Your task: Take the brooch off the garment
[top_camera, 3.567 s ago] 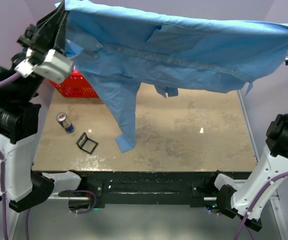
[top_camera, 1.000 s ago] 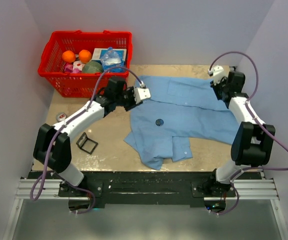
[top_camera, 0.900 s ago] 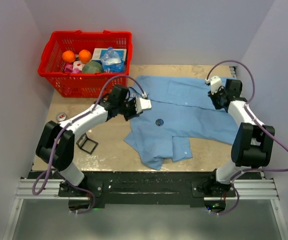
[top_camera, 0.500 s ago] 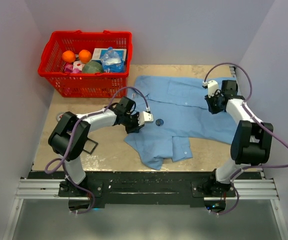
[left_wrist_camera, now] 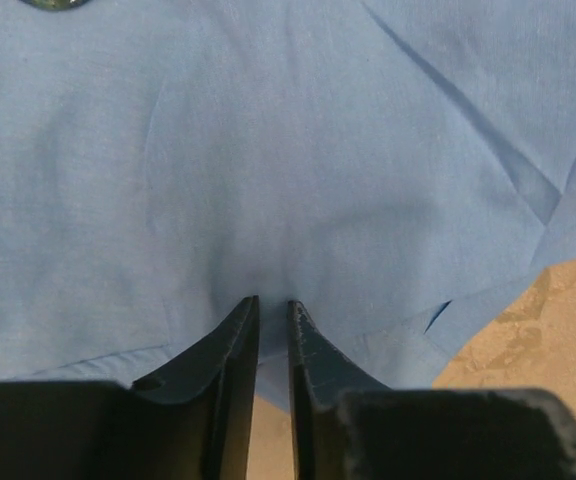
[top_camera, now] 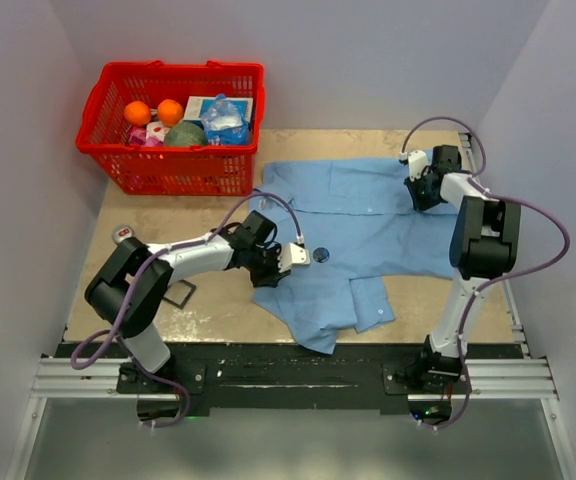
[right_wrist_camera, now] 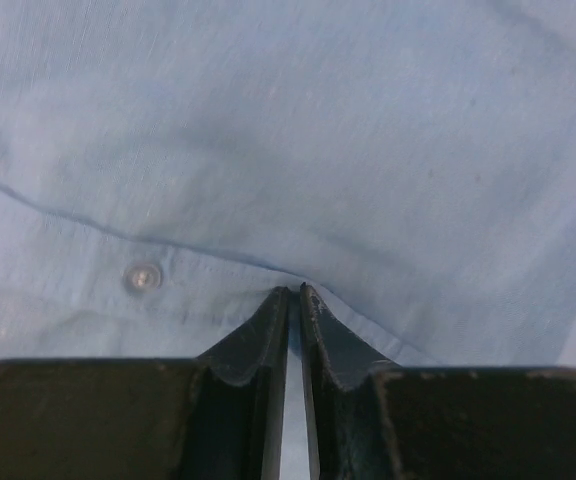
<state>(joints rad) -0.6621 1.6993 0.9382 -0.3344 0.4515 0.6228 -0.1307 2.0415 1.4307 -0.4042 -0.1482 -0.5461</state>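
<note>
The brooch (top_camera: 320,256) is seen just beyond the left gripper (left_wrist_camera: 270,304). That and the right gripper (right_wrist_camera: 294,292) are pinched nearly closed onto the garment (top_camera: 368,215), which is dragged nearer than before.

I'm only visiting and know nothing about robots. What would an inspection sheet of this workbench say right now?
Surface: beige table, mottled.
Job's things: light blue shirt lying spread out; dark round brooch pinned on it, just ahead of the left arm's tip.
Clutter: red basket with oranges and packets at the far left; drink can and black square frame near the left edge.
Grippers: left gripper nearly shut, pinching shirt cloth; right gripper nearly shut on the shirt's buttoned edge.
Cables: purple cables loop along both arms.
Surroundings: plain pale walls; nothing else seen.
</note>
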